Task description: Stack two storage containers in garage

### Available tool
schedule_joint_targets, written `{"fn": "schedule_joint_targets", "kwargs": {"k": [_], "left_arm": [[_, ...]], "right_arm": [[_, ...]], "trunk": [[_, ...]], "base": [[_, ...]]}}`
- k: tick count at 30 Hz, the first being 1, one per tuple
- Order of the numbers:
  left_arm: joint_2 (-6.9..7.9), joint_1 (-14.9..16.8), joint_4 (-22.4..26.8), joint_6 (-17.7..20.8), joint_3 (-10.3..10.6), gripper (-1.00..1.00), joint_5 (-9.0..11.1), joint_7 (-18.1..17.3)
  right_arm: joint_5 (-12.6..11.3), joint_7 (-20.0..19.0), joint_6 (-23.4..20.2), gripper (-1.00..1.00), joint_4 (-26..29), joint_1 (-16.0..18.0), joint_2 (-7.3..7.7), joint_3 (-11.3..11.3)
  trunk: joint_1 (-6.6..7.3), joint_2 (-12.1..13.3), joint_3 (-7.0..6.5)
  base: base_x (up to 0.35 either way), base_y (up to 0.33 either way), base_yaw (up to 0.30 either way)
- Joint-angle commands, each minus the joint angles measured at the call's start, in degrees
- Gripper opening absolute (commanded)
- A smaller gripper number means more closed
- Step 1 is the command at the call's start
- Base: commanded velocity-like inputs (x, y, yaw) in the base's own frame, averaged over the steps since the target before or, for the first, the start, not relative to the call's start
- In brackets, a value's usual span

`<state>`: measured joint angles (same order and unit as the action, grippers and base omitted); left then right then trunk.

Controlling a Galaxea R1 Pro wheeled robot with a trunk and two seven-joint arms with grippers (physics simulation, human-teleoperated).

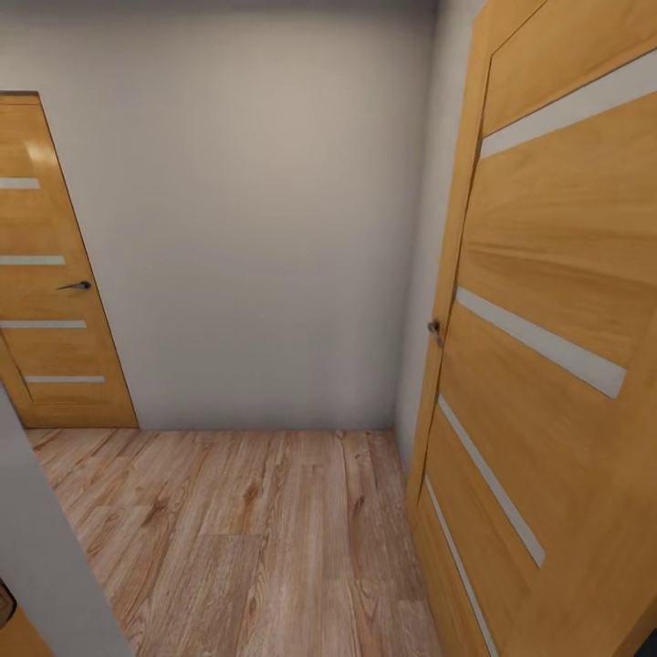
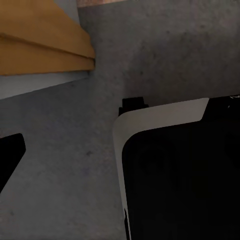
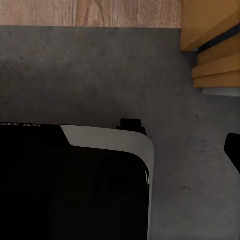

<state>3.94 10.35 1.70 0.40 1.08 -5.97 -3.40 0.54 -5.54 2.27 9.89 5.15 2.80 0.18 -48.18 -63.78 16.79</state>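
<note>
The two storage containers are out of view. Rough dark-grey concrete floor lies under my black, white-trimmed base in the left wrist view. The right wrist view shows the same floor and base. At the frame's edge, one dark fingertip of my left gripper juts in with nothing near it. One dark fingertip of my right gripper shows likewise. How the jaws of either stand cannot be made out.
Ahead, a narrow hall has a light wood-plank floor ending at a pale wall. An orange wooden door stands shut close on the right, another door is shut at the left. An orange door frame borders the concrete.
</note>
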Motion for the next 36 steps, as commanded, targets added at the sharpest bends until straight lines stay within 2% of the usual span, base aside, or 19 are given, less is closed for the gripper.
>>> {"fn": "schedule_joint_targets", "kwargs": {"k": [1,13,36], "left_arm": [[0.02,0.02,0.06,0.04,0.06,1.0,-0.58,-0.12],[0.02,0.02,0.06,0.04,0.05,1.0,-0.61,-0.12],[0.03,0.02,0.06,0.04,0.06,1.0,-0.6,-0.12]], "right_arm": [[0.06,-0.17,0.19,1.0,-0.05,0.04,0.02,0.0],[0.06,-0.18,0.19,1.0,-0.05,0.04,0.02,0.0],[0.05,-0.18,0.19,1.0,-0.05,0.04,0.02,0.0]], "trunk": [[0.0,-0.04,0.07],[0.0,-0.04,0.07],[0.0,-0.04,0.07]], "base": [[0.004,0.006,0.0],[0.157,0.001,0.0],[0.085,0.0,0.0]]}}
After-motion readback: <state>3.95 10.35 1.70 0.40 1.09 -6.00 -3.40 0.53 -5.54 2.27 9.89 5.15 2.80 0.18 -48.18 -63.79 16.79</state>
